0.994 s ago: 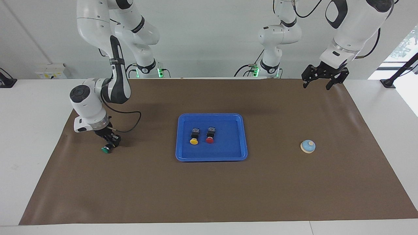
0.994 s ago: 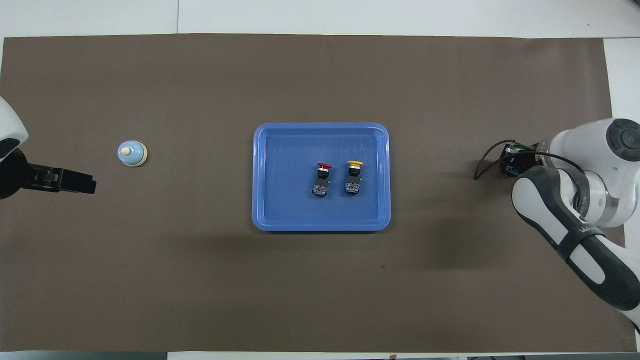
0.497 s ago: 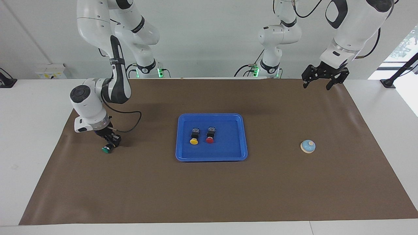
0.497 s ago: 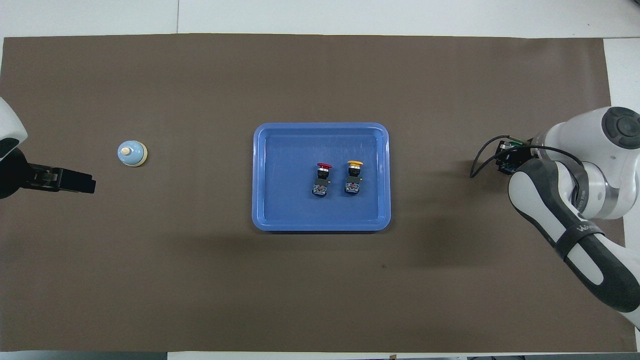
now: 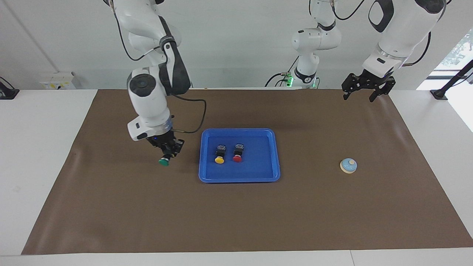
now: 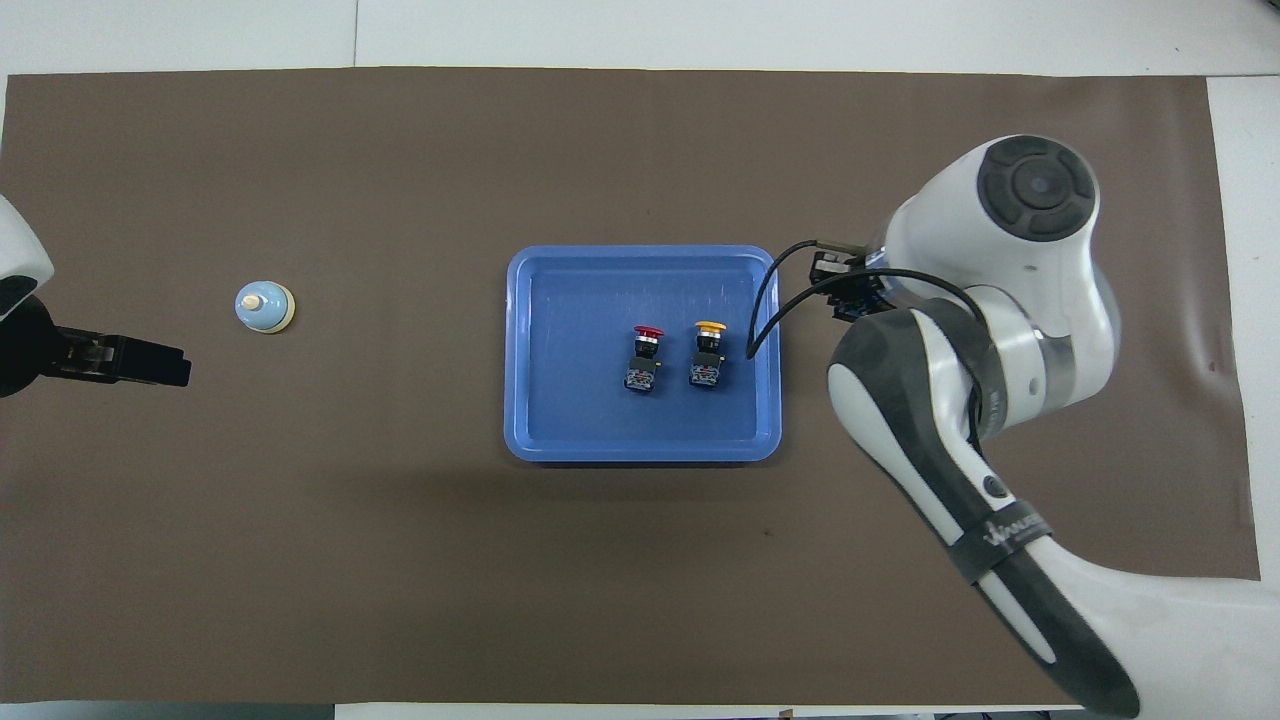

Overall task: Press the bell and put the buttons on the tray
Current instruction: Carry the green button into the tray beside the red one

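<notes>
Green button (image 5: 164, 161) in right jaws (image 5: 168, 152), hidden overhead by the arm

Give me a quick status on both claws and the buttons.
Right claw shut on green button, raised over the mat beside the blue tray. Left claw open, waiting. Yellow button and red button in tray. Nothing in the way.

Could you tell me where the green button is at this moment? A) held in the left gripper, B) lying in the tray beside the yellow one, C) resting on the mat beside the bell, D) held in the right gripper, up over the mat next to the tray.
D: the right gripper is shut on the green button, above the mat just outside the tray.
</notes>
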{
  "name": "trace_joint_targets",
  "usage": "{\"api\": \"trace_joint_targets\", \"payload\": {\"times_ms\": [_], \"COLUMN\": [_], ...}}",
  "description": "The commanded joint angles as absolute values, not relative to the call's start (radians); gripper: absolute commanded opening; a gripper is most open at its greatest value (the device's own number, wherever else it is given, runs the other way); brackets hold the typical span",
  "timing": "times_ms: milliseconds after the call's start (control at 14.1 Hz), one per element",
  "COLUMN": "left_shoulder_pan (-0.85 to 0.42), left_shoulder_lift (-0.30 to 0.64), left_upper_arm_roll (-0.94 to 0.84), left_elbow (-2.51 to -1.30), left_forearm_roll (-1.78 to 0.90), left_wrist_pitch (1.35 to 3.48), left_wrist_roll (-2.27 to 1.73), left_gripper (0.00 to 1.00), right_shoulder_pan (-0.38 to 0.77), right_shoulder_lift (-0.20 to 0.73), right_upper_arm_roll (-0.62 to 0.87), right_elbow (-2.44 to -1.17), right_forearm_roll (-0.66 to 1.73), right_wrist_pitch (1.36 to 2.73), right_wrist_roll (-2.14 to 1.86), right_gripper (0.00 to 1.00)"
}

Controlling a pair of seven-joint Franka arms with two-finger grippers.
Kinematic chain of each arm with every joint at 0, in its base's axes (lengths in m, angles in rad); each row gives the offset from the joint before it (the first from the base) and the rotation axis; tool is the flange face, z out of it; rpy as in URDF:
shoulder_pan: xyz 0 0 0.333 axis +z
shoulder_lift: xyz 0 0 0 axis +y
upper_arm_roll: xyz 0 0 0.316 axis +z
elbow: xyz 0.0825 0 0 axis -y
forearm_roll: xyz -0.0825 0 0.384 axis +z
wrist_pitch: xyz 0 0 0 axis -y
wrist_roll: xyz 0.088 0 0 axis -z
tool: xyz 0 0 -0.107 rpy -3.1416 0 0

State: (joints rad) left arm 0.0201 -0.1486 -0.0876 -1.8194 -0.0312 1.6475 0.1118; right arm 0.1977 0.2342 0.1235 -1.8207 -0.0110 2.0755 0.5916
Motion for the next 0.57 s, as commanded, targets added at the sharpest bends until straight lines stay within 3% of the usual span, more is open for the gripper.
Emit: {"api": "trace_joint_targets", "payload": {"times_ms": [0, 284, 497], "left_shoulder_pan": [0.018, 0.017, 0.021], "left_shoulder_lift": [-0.173, -0.173, -0.172], "left_upper_arm_roll": [-0.084, -0.084, -0.083], "left_elbow": [-1.848, -1.848, -1.842], "left_forearm_roll": [-0.018, -0.018, -0.018], "left_wrist_pitch": [1.661, 1.660, 1.661], "left_wrist_roll": [0.115, 0.103, 0.106], "left_gripper": [1.00, 1.00, 1.00], "right_shoulder_pan": [0.306, 0.457, 0.520], "right_shoulder_lift": [0.250, 0.381, 0.469], "right_upper_arm_roll": [0.118, 0.118, 0.117], "right_elbow": [-1.793, -1.617, -1.578], "right_forearm_roll": [0.099, 0.112, 0.103], "right_wrist_pitch": [2.072, 2.049, 2.091], "right_wrist_roll": [0.601, 0.791, 0.841], "right_gripper": [0.00, 0.00, 0.00]}}
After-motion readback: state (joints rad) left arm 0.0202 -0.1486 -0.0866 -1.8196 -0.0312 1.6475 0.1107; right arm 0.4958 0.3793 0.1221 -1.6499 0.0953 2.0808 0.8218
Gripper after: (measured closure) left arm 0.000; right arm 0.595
